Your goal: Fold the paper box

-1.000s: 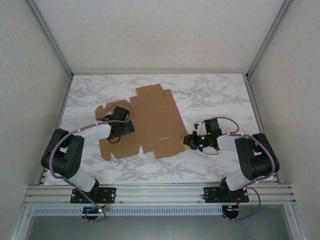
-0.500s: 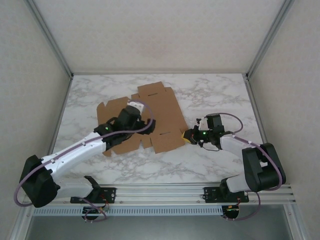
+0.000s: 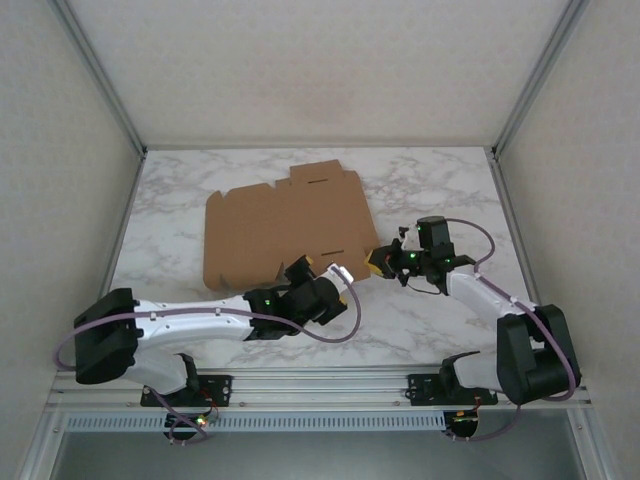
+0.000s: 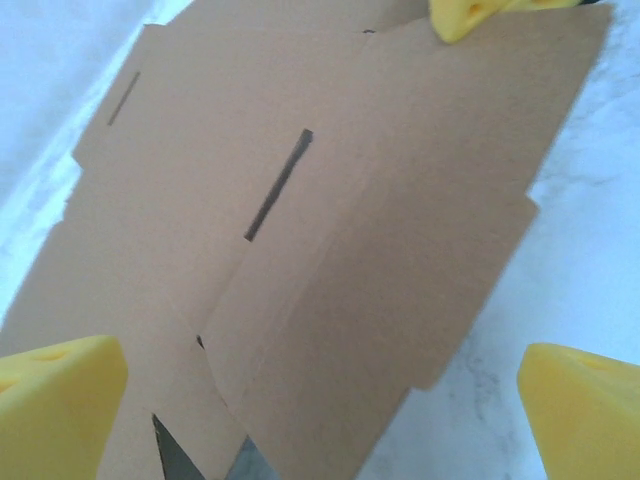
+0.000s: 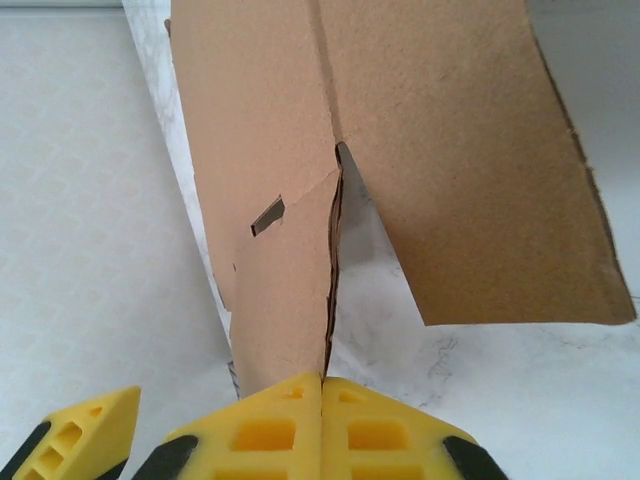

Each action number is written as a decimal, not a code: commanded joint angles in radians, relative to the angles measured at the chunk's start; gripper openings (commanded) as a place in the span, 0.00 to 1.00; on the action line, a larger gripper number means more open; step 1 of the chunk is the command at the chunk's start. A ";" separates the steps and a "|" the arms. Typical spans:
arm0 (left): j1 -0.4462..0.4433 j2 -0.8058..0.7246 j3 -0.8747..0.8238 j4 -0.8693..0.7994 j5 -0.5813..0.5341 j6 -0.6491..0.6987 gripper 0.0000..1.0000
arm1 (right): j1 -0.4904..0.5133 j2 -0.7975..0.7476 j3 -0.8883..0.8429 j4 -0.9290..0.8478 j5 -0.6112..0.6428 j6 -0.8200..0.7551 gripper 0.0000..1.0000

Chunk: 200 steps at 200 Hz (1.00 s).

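Marble table, brown paper box unfolded, lying toward 11 o'clock of centre. Right gripper pinched tight on box corner at its 4 o'clock. Left gripper spread wide at box's 6 o'clock edge, holding nothing.

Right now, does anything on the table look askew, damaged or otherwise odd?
No damage shows. The paper box lies unfolded and askew to the table edges, and the right gripper is shut on its near right corner, which looks lifted off the table. The left gripper hangs open over its near edge.
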 commanded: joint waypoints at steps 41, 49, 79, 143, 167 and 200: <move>-0.013 0.154 -0.044 0.295 -0.283 0.286 0.78 | 0.013 -0.026 0.022 -0.014 0.007 0.039 0.07; -0.013 0.166 -0.040 0.312 -0.299 0.296 0.71 | 0.012 -0.026 0.022 -0.014 0.007 0.041 0.07; -0.016 0.174 -0.023 0.353 -0.335 0.310 0.43 | 0.022 -0.042 0.037 -0.045 0.020 0.034 0.08; -0.020 0.100 0.035 0.294 -0.311 0.286 0.02 | 0.031 -0.104 0.144 -0.225 0.087 -0.051 0.59; -0.015 0.050 0.091 0.254 -0.318 0.293 0.01 | 0.026 -0.208 0.284 -0.413 0.214 -0.143 0.85; -0.009 -0.025 0.240 0.160 -0.308 0.250 0.00 | 0.022 -0.329 0.482 -0.596 0.423 -0.216 0.92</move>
